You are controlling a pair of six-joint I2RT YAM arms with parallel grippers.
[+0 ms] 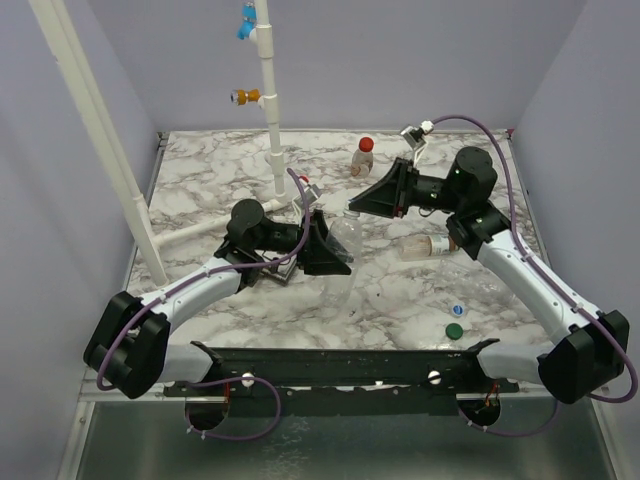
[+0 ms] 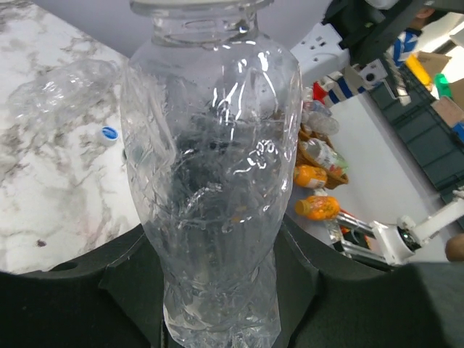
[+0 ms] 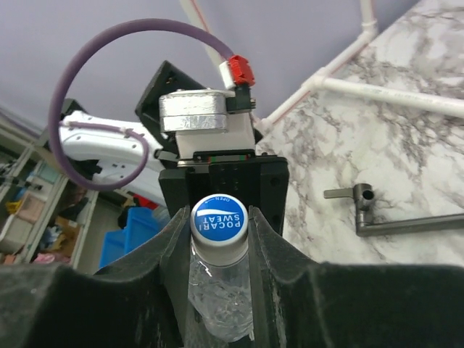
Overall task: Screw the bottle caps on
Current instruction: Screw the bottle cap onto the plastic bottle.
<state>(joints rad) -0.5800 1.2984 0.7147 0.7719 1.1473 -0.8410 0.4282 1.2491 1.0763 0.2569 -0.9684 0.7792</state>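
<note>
Grippers at both ends of the clear bottle [image 2: 217,145]
Its blue-and-white cap [image 3: 220,220] sits on the neck, squeezed between the right gripper's [image 3: 220,214] fingers; the left gripper [image 2: 217,308] clamps the bottle's body.

Even light, glare on bottle [image 2: 217,181]
</note>
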